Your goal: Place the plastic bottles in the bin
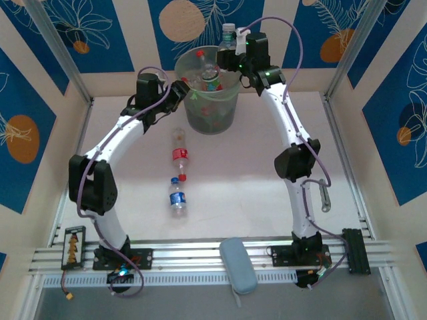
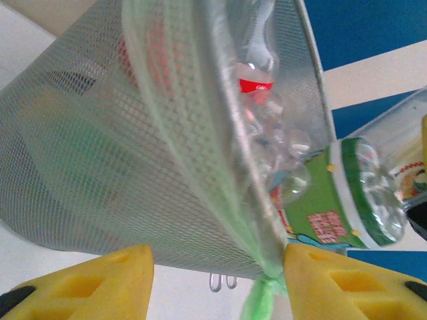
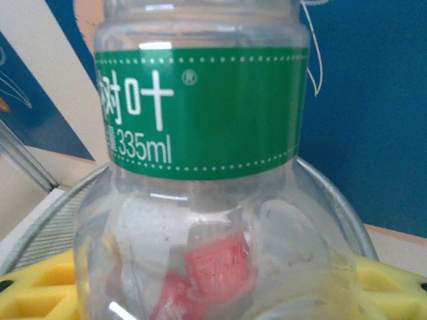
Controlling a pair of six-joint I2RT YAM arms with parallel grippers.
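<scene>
- Our right gripper (image 1: 235,59) is closed around a green-labelled bottle (image 1: 229,33). In the right wrist view the yellow fingers (image 3: 40,290) press on either side of its clear lower body.
- The bottle hangs above the far right part of the bin (image 1: 200,113), a mesh-walled tub with a green liner (image 2: 193,133). Several bottles already lie in it, one with a red label (image 2: 257,85).
- Our left gripper (image 1: 181,90) sits at the bin's left wall with its fingers (image 2: 100,283) part shut and the rim between them. Whether it touches the mesh we cannot tell from this angle.
- We judge the step in hand to be the drop. Before letting go, we would bring the bottle further in over the opening, since it seems to sit close to the rim.
- The release should be low and clean. Open the fingers fully in one go, so the light, slippery bottle falls straight instead of tipping off the edge or bouncing out.
- We would keep the left arm where it is, so it does not nudge the bin during the drop.
- Two bottles remain on the table (image 1: 267,167): a red-labelled bottle (image 1: 180,155) close beside the bin and, nearer us, a blue-labelled bottle (image 1: 177,198).
</scene>
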